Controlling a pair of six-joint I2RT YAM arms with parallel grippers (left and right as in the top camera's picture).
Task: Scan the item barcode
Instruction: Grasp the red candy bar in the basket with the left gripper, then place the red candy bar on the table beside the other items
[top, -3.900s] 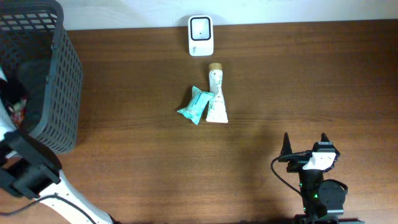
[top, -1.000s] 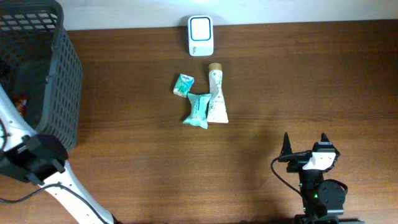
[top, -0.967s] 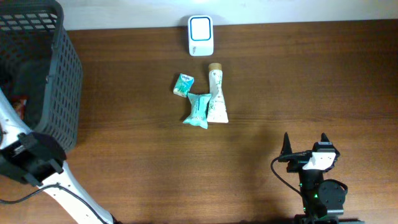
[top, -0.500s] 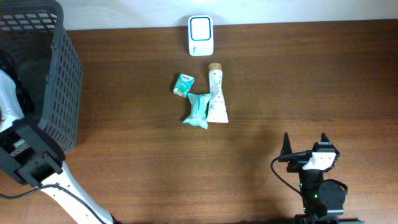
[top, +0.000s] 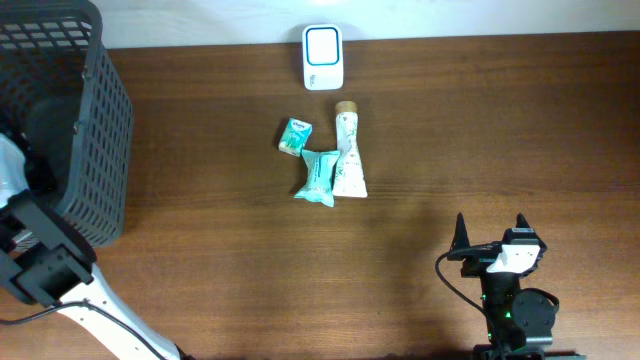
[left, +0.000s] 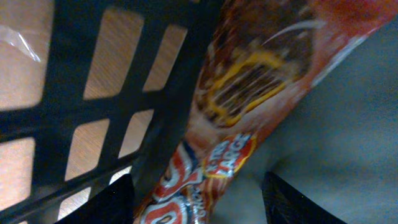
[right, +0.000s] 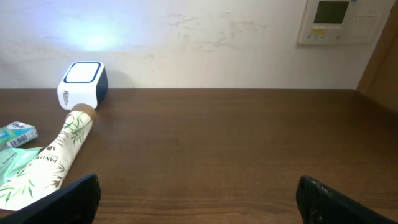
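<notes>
Over the counter (top: 500, 120), the right end effector (right: 199, 193) is parked open; the left end effector (left: 199, 199) is held open over a red packet (left: 249, 81), likely for grabbing.

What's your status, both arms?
Left end effector open inside basket, red snack bag between jaws, ungripped. Right end effector open, empty. Basket wall beside bag.

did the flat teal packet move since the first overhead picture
Yes: the flat teal plastic packet has shifted slightly down the frame, away from the white boxy scanner.
</notes>
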